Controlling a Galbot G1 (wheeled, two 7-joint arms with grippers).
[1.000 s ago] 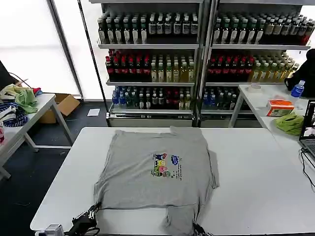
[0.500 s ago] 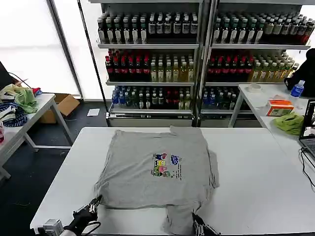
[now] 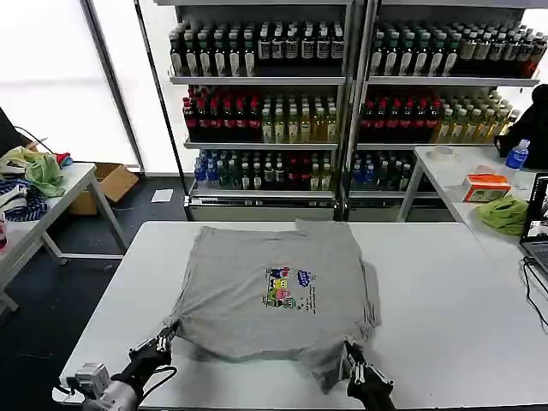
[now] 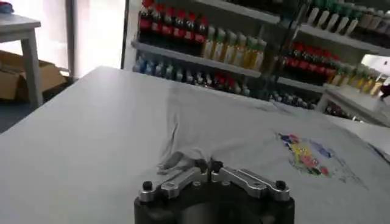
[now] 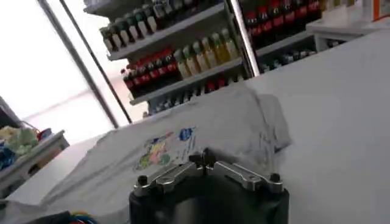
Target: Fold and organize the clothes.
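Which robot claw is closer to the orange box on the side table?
Right. The right gripper holds the grey T-shirt's near hem, nearer the orange box; left gripper grips the opposite corner.

bottle-stocked shelves (image 3: 342,94) behind a white table (image 3: 445,317), bright windows (image 3: 51,77) left.

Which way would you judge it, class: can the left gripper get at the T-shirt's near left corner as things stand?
Probably yes: the left gripper is already at the T-shirt corner, fingers closed on the fabric, nothing between them.
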